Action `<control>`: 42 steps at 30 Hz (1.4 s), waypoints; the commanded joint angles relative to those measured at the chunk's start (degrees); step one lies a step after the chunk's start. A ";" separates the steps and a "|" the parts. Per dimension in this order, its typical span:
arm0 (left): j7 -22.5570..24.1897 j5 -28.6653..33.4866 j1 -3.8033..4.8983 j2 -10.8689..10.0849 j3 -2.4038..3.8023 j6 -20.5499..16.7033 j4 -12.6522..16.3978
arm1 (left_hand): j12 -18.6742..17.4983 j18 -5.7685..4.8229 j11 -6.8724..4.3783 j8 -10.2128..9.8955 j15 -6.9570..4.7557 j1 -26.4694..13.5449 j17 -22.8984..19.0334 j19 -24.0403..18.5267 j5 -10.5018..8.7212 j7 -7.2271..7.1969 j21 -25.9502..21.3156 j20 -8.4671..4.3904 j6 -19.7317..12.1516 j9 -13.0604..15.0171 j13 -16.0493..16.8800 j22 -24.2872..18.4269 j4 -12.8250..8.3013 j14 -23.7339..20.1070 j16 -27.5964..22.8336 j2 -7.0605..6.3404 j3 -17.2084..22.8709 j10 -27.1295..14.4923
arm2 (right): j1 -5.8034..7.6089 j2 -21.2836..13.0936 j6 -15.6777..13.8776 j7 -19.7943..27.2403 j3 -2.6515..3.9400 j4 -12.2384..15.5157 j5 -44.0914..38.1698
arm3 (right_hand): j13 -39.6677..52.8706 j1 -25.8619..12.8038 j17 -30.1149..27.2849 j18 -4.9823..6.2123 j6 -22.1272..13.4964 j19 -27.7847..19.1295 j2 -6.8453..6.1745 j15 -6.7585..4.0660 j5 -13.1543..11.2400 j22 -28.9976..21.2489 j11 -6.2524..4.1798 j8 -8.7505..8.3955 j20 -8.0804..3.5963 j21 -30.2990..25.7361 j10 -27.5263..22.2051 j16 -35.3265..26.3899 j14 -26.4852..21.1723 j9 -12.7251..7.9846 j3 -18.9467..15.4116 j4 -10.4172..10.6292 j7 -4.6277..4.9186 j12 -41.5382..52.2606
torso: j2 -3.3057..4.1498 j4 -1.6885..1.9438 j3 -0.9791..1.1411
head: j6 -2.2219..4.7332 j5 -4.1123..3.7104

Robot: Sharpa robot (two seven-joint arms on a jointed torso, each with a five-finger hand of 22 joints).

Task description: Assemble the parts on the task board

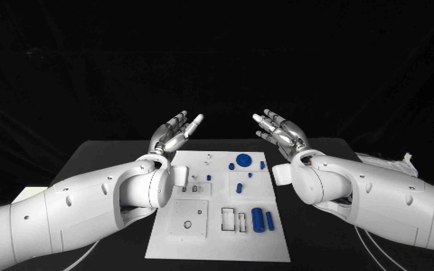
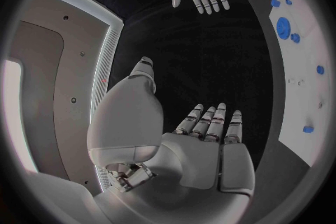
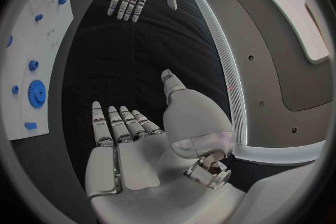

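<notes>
The left hand (image 1: 174,132) is raised above the far edge of the black counter (image 1: 108,158) with fingers spread and holding nothing, the white task board (image 1: 204,246) with its blue parts (image 1: 244,159) lies between the arms, and the right hand (image 1: 282,132) mirrors it, likewise spread and empty.

Light seems to fall from above onto the white rectangular task board (image 1: 221,211), which shows bright against the black tabletop (image 1: 108,152) and a nearly black background. Both wrist views bend straight edges strongly toward a dark circular rim. Soft highlights sit on the silver fingers (image 2: 210,123).
</notes>
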 commanded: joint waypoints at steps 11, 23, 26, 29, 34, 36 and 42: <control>1.94 1.09 0.04 -2.42 0.04 4.05 0.13 | 0.99 0.47 1.52 1.06 0.99 1.88 0.74 1.64 -0.28 5.44 1.01 0.97 4.58 0.57 0.55 0.55 0.26 4.68 1.32 1.97 1.94 4.50 | 0.77 -1.43 8.89 -1.96 0.23 -1.57 -9.95 | 0.83 6.62 0.90 2.20 7.95 6.77 1.02 2.23 0.70 0.91 2.62 1.10 0.82 1.56 10.24 1.24 10.95 0.78 0.94 -5.20 8.12 1.32 | 0.06 -0.17 0.15 | -0.41 -0.06; 2.66 1.27 0.45 -8.01 0.04 10.56 4.06 | 8.17 1.20 0.74 7.87 -1.62 6.43 5.69 43.41 -1.72 5.50 19.21 -0.94 37.00 3.39 2.81 8.39 -1.54 43.47 12.53 10.69 7.18 42.33 | 2.59 -2.26 7.19 -1.88 0.55 -3.21 -24.44 | 2.54 15.42 3.51 8.14 42.53 37.23 -0.68 -4.10 -0.63 4.80 -1.60 6.77 -2.55 12.57 46.88 9.88 52.12 3.50 5.39 -14.69 5.06 8.16 | 1.42 -0.13 -0.22 | 0.21 -0.21; 1.08 1.20 0.79 -10.36 0.05 15.84 6.46 | 8.10 1.13 0.00 7.77 -2.43 7.63 6.20 45.76 -1.76 4.88 19.45 -1.77 39.07 3.11 2.65 8.02 -2.23 46.04 12.42 11.71 7.59 45.14 | 3.64 -2.97 8.66 -5.09 0.74 -2.76 -32.06 | 2.31 17.31 4.10 8.01 45.49 41.98 -1.45 -6.33 -1.29 5.80 -3.16 7.00 -5.18 15.31 51.10 10.91 57.75 3.42 7.21 -17.07 3.91 8.15 | 2.58 0.07 -0.41 | 1.02 -0.24; 0.26 1.08 1.19 -12.82 0.05 18.71 9.49 | 7.24 1.07 -0.09 7.13 -2.49 8.62 6.31 46.36 -1.76 4.76 18.89 -1.92 39.67 2.66 2.41 7.40 -3.11 46.44 11.45 12.13 7.68 45.83 | 4.71 -3.78 10.12 -8.36 0.84 -1.82 -41.32 | 2.34 17.61 5.17 7.93 48.22 46.13 -2.61 -8.22 -1.26 7.33 -4.57 7.37 -7.29 18.60 54.94 12.42 63.05 3.48 7.42 -16.98 2.79 8.19 | 3.71 0.27 -0.48 | 1.32 -0.48; 0.20 1.01 1.46 -16.15 0.04 18.99 13.78 | 5.93 1.07 -0.32 6.01 -2.77 10.48 6.67 48.84 -1.77 4.53 19.25 -2.33 40.41 2.17 2.36 7.05 -5.09 47.36 10.25 11.78 7.58 46.86 | 6.37 -4.54 12.99 -13.35 1.00 -0.89 -55.95 | 2.63 16.74 8.58 7.82 51.28 53.51 -3.74 -11.20 -1.45 11.00 -6.43 7.03 -10.53 25.82 59.78 17.16 73.64 3.30 6.90 -16.78 1.34 7.56 | 5.55 0.95 -0.01 | 1.97 -0.14; 0.24 1.03 1.49 -17.11 0.04 18.80 14.82 | 5.58 0.96 -0.27 5.71 -2.60 10.84 6.56 48.76 -1.78 4.53 19.05 -2.28 40.55 2.12 2.36 6.86 -5.55 46.66 9.54 11.66 7.52 47.04 | 6.92 -4.56 13.67 -14.87 1.06 -0.81 -60.83 | 2.82 16.40 10.16 7.86 52.16 55.26 -3.76 -11.86 -1.34 12.26 -7.05 6.79 -11.34 28.15 61.06 19.26 75.73 3.24 6.92 -16.75 1.07 7.31 | 6.23 1.20 0.21 | 1.96 -0.21; 0.25 1.35 1.82 -18.75 0.06 18.53 17.81 | 5.20 0.89 -0.23 5.38 -2.41 10.98 6.45 48.40 -1.77 4.51 18.72 -2.15 40.69 2.09 2.36 6.60 -5.87 45.97 8.84 11.68 7.43 47.22 | 8.92 -4.04 16.05 -20.59 1.18 -0.76 -76.43 | 3.14 13.48 19.49 7.71 53.25 57.75 -4.66 -12.46 -1.46 16.31 -7.53 4.63 -12.15 35.03 61.96 33.23 75.89 2.88 7.06 -16.53 0.58 4.32 | 8.50 2.05 0.04 | 2.65 -0.93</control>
